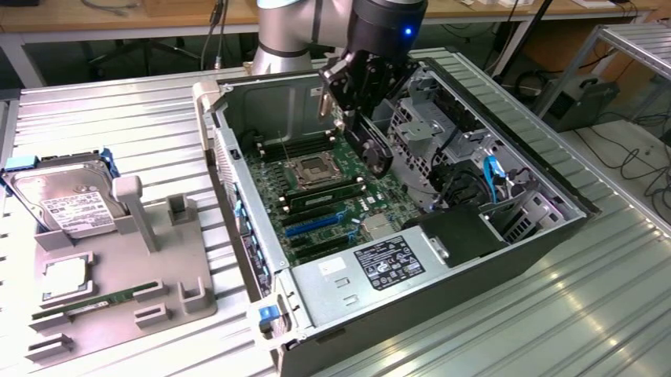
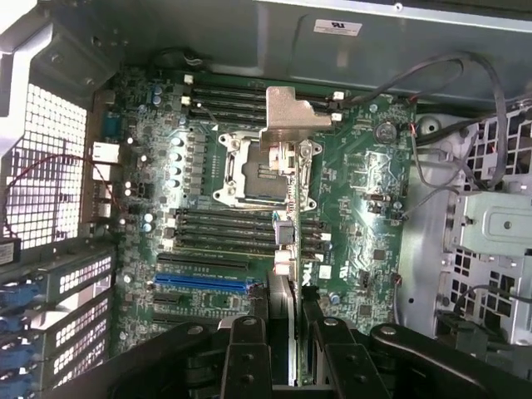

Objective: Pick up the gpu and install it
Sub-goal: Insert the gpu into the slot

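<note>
Tool (image 2: 283,329) grips gpu (image 2: 291,118) above motherboard (image 2: 366,195) inside open computer case (image 2: 208,33).

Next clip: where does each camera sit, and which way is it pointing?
Exterior view: off the arm, raised, looking down into the open computer case on the ribbed table; the arm and its gripper show, holding the gpu inside the case.
Wrist view: on the wrist, facing down along the fingers onto the motherboard; both fingers show, clamping the gpu edge-on.
Both views share the gpu, the motherboard and its CPU socket.
</note>
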